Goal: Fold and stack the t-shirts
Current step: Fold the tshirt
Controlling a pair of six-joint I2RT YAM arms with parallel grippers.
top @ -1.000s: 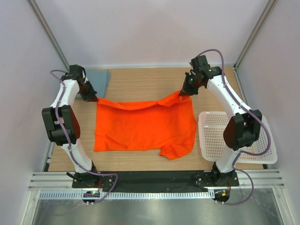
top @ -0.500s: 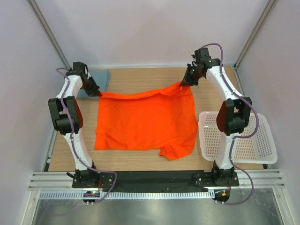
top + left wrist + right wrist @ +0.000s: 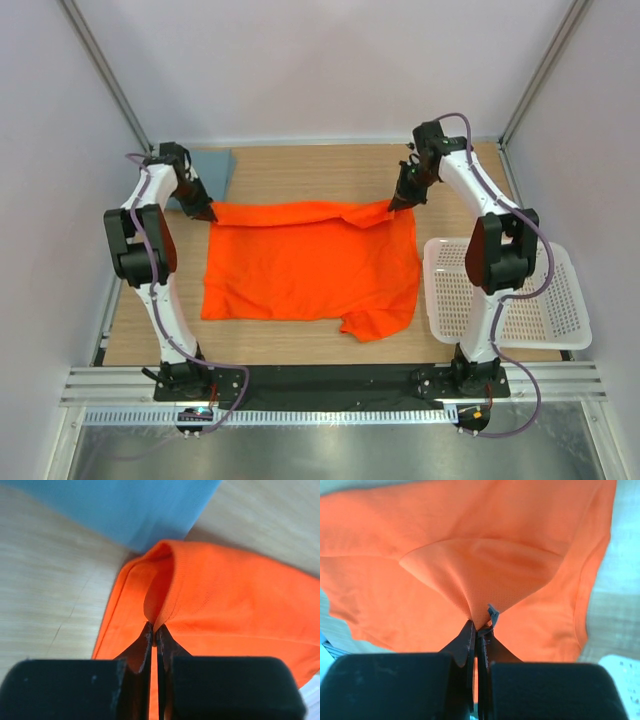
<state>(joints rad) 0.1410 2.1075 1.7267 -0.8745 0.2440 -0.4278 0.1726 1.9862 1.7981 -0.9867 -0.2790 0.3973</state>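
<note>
The orange t-shirt point(image 3: 310, 265) lies spread on the wooden table, its far edge held up at both corners. My left gripper point(image 3: 208, 212) is shut on the shirt's far left corner point(image 3: 160, 587). My right gripper point(image 3: 392, 207) is shut on the far right corner point(image 3: 485, 580); a small grey tag point(image 3: 493, 614) sticks out by the fingertips. The grey-blue t-shirt point(image 3: 205, 170) lies folded at the far left corner of the table, partly behind my left arm, and shows as blue cloth in the left wrist view point(image 3: 120, 510).
A white perforated basket point(image 3: 505, 295) sits at the right edge of the table, next to the right arm. Grey walls and metal posts enclose the table. Bare wood point(image 3: 300, 175) shows beyond the orange shirt.
Both grippers moved toward the near side and lower, bringing the shirt's far edge down; the edge now sags with a fold between them.
</note>
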